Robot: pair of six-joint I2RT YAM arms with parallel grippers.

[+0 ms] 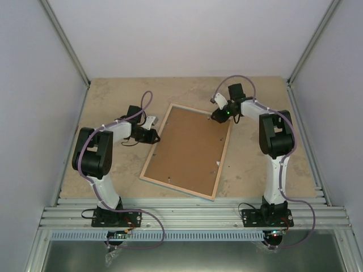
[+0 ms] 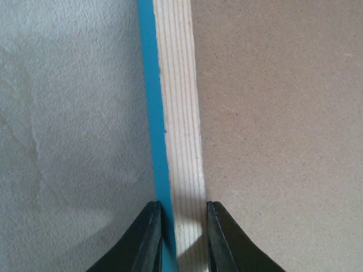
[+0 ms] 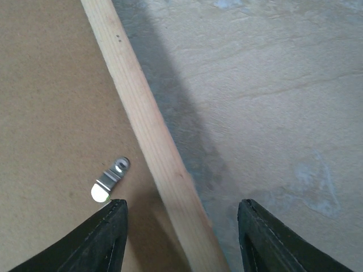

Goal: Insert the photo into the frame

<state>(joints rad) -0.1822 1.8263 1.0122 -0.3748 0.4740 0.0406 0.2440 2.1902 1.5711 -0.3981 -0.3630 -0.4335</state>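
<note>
The frame [image 1: 177, 188] lies face down at mid-table, its light wood back up and the brown backing board [image 1: 190, 150] sitting in it. The photo is not in view. My left gripper [image 1: 153, 136] is at the frame's left rail. In the left wrist view the gripper [image 2: 182, 207] is shut on the wood rail [image 2: 180, 113], one finger against its turquoise side [image 2: 150, 85]. My right gripper [image 1: 218, 117] is at the far right corner. In the right wrist view it [image 3: 181, 207] is open, straddling the rail [image 3: 142, 113].
A small metal turn clip [image 3: 109, 182] lies on the backing board [image 3: 51, 113] just inside the far rail, by my right gripper's left finger. Two more clips [image 1: 217, 163] show on the board near its lower edge. Grey walls enclose the table [image 1: 113, 96].
</note>
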